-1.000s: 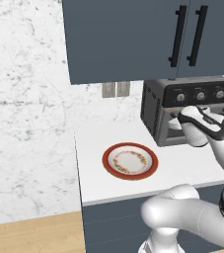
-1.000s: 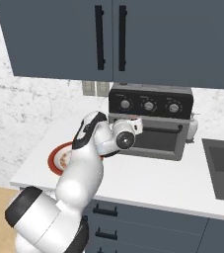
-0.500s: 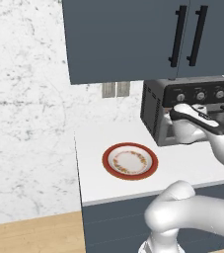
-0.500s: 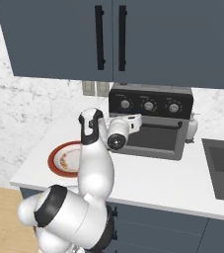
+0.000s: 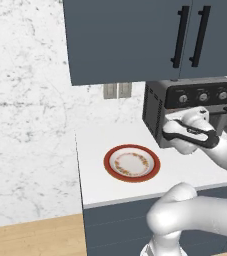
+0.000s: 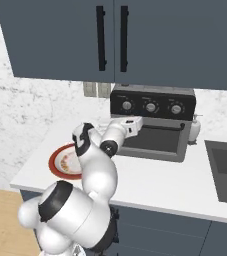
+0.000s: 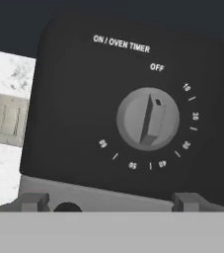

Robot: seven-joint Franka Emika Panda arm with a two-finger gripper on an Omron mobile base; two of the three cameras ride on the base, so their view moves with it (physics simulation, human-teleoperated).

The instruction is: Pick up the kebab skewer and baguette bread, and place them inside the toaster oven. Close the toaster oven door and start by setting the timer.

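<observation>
The toaster oven [image 5: 160,107] [image 6: 152,125] stands at the back of the counter, and the toaster oven door [image 6: 152,141] is shut with dark glass. My gripper [image 6: 136,121] [image 5: 182,120] hovers in front of the leftmost of three knobs. In the hand view that timer knob [image 7: 148,118] sits dead ahead, its pointer aimed up toward the OFF mark. My gripper [image 7: 109,200] is open, its fingertips [image 7: 32,200] spread wide below the knob and not touching it. The kebab skewer and baguette bread are out of view. The red-rimmed plate [image 5: 109,162] [image 6: 53,162] lies bare.
Blue-grey wall cabinets [image 5: 135,40] with black handles hang low over the oven. A wall outlet [image 7: 10,121] is left of it. A small white bottle [image 6: 195,130] stands right of the oven and a sink [image 6: 225,170] lies further right. The counter edge runs close in front.
The hand has risen from door height to the control strip and moved left toward the left knob. The jaws narrowed briefly and are wide again.
</observation>
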